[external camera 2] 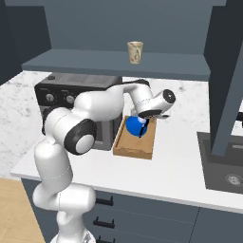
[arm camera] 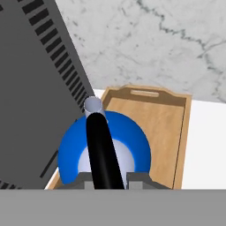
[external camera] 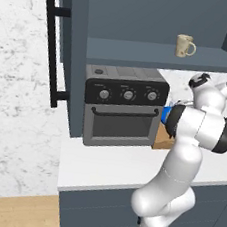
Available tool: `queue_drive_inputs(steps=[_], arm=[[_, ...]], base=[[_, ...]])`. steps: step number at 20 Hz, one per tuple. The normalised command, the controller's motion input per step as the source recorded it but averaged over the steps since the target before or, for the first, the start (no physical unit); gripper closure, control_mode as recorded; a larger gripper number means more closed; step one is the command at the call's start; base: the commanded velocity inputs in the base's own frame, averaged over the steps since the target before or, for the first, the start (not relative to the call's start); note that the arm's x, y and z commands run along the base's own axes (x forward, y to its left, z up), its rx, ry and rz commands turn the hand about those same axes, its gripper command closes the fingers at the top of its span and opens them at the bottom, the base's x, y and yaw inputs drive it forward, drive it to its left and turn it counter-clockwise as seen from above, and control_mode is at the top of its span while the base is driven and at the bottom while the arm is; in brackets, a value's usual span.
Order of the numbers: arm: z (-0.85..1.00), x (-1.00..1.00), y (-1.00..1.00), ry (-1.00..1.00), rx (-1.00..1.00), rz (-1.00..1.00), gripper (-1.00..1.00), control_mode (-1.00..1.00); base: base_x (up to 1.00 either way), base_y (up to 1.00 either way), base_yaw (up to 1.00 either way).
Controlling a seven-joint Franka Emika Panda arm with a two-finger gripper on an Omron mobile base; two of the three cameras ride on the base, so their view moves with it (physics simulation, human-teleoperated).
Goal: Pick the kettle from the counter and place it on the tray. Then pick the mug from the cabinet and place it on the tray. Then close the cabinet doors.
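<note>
A: Right now, where is the kettle (external camera 2: 136, 126)?

B: You have it over the tray (external camera 2: 135, 142), at the end nearest the toaster oven (external camera: 124, 106). The pincer (arm camera: 106, 176) is narrowed on its black arched handle (arm camera: 102, 152), fingertips either side of the bar. Whether the base already touches the wood I cannot tell; it looks very low.

A: How should the set-down go?

B: My judgement: lower straight, keep the body level, and let go only once the base sits flat inside the raised edges. In the hand view the blue body overlaps the tray's left long edge, beside the oven's vented side. A small shift toward the tray's middle would keep the base off the rim.

A: Clearances?

B: Tight on the oven side: kettle just beside it. Open surface (external camera 2: 175, 171) lies past the tray's far long edge, and the sink (external camera 2: 223, 166) is well apart. Lift out vertically; the cabinet (external camera 2: 118, 28) shelf edge hangs above the work area, and the mug (external camera 2: 135, 51) stands on it. The open cabinet doors (external camera: 62, 54) flank the approach, so watch your elbow.
</note>
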Motion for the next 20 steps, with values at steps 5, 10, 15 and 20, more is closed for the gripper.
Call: queue_drive_inputs(steps=[5,10,15,20], arm=[[-0.13,0.11,0.00,0.00,0.00,0.00,1.00,-1.00],[0.00,0.00,0.00,0.00,0.00,0.00,1.00,-1.00],[0.00,0.00,0.00,0.00,0.00,0.00,1.00,-1.00],[-0.07,0.00,0.00,-0.01,0.00,0.00,1.00,-1.00]], base=[[0.00,0.00,0.00],[0.00,0.00,0.00],[0.00,0.00,0.00],[0.00,0.00,0.00]])
